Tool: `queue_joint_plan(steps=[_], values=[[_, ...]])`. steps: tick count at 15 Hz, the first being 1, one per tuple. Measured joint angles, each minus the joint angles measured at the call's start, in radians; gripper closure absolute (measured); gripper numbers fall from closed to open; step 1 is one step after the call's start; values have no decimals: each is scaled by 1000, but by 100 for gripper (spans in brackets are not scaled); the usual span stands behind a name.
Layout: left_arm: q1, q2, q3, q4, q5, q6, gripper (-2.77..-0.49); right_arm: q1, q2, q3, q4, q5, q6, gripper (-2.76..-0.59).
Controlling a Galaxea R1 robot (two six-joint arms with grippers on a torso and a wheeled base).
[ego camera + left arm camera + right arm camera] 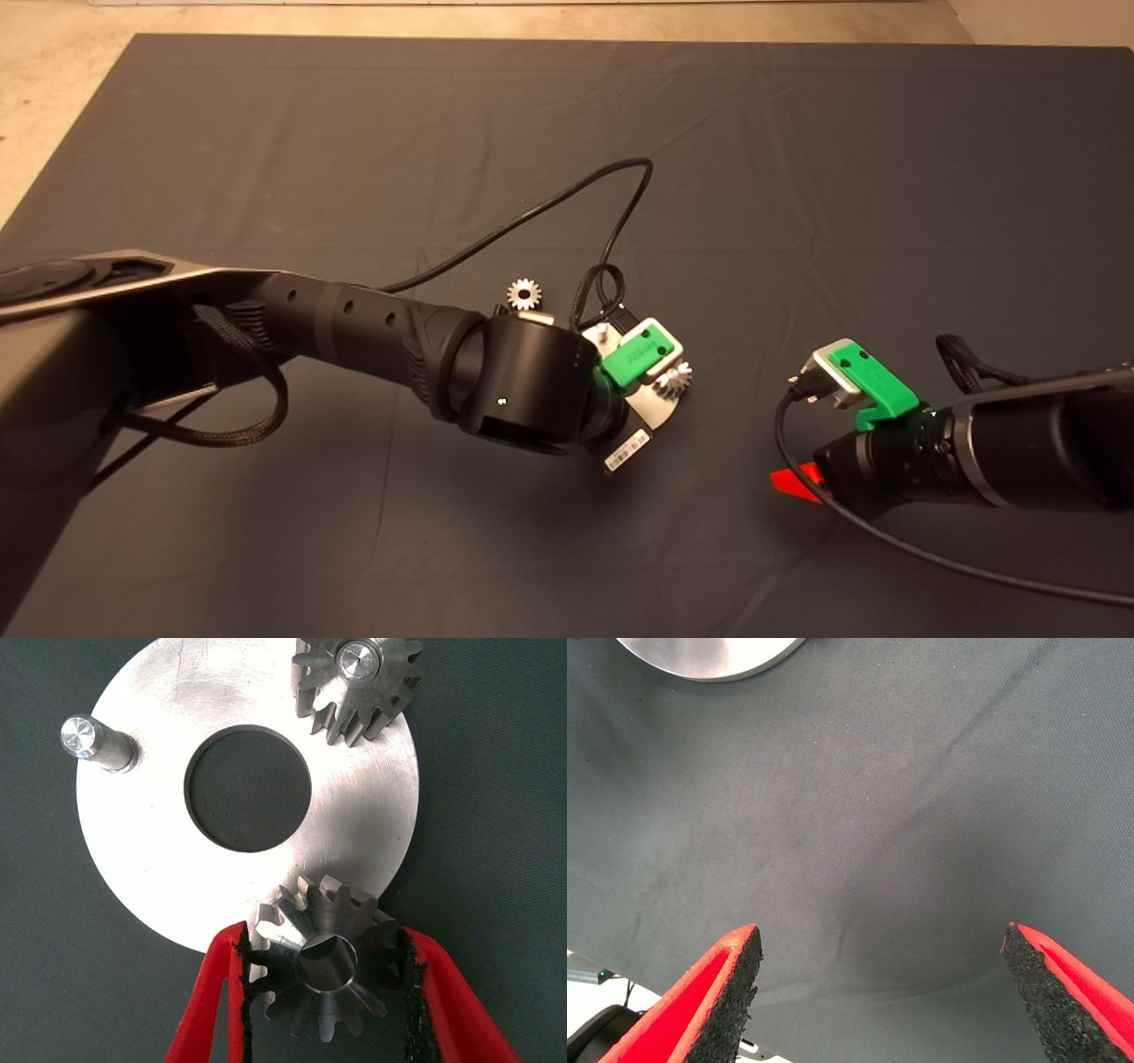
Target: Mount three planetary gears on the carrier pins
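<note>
The silver carrier disc (133, 850) lies on the dark mat, and part of it shows in the head view (651, 409). One pin (80, 737) stands bare. One gear (359, 687) sits on a second pin and also shows in the head view (673, 381). My left gripper (323, 939) is shut on a second gear (323, 979) over the disc's rim, and the third pin is hidden beneath it. A third gear (524, 293) lies loose on the mat beside the left arm. My right gripper (879, 935) is open and empty over bare mat to the right of the disc.
A black cable (567, 199) loops from the left wrist across the mat behind the disc. A barcode label (627, 447) hangs by the left wrist. The mat's (797, 177) far edge meets pale floor. The right arm's cable (886, 532) trails toward the front right.
</note>
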Motion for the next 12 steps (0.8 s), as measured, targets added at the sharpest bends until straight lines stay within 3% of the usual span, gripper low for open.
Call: queue_joint_plan(steps=[12], values=[[0,0,-2,6,0,25,-78,0,0,0,0,0,0,-202]])
